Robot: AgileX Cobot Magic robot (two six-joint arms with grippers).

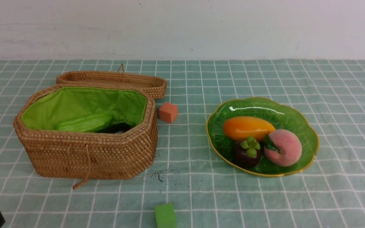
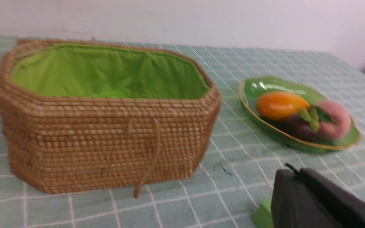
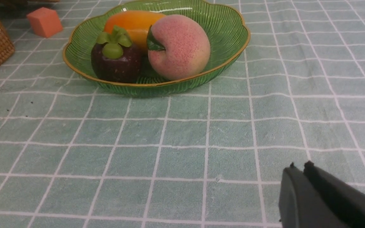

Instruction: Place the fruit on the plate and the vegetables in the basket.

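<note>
The green glass plate (image 1: 296, 117) at right holds the orange-yellow mango (image 1: 247, 127), the purple mangosteen (image 1: 246, 154) and the pink peach (image 1: 284, 147). The open wicker basket (image 1: 106, 152) at left holds the light green gourd (image 1: 84, 123) and a dark shape, likely the eggplant (image 1: 117, 128). The carrot is hidden. My left gripper (image 2: 293, 171) is shut and empty, raised near the table's front, short of the basket (image 2: 106, 145). My right gripper (image 3: 298, 167) is shut and empty, over the cloth in front of the plate (image 3: 233, 25).
A small orange-red cube (image 1: 168, 112) sits between basket and plate. A small green cube (image 1: 165, 216) lies near the front edge, beside my left gripper in its wrist view (image 2: 263, 215). The basket's lid (image 1: 112, 79) lies open behind it. A white wall stands behind the table.
</note>
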